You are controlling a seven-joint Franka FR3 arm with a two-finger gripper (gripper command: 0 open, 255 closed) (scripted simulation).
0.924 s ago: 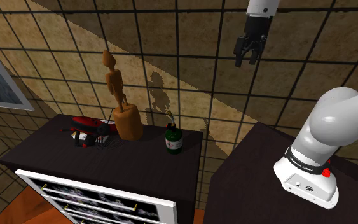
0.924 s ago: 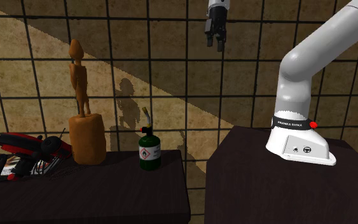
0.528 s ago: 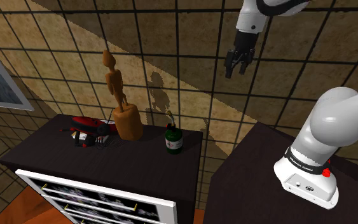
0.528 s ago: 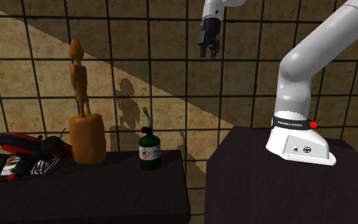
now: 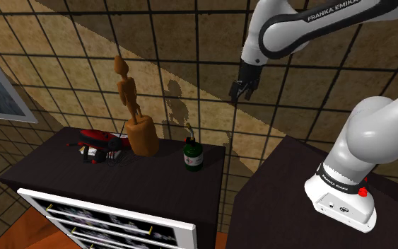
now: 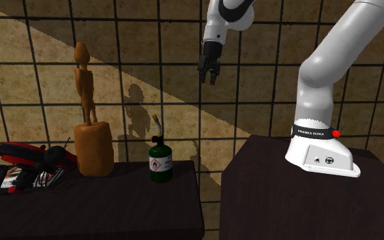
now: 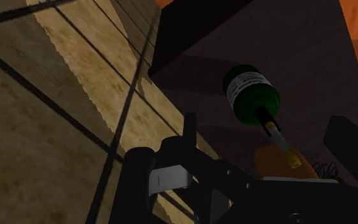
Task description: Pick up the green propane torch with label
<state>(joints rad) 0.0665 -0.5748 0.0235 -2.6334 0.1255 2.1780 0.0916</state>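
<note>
The claw (image 5: 240, 93) hangs high before the tiled wall, its fingers spread apart, gripping and touching nothing. Well below it, the green propane torch (image 5: 193, 155) with its white label stands upright on the dark bench (image 5: 45, 171), near a wooden figure (image 5: 143, 136).

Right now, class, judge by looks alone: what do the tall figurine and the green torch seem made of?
The figurine is likely wood with a matte finish: even orange-brown, a carved-looking figure on a block base. The green torch is probably painted metal: a dark green cylinder with a white label. Its yellowish nozzle is perhaps brass, but that is uncertain.
</note>
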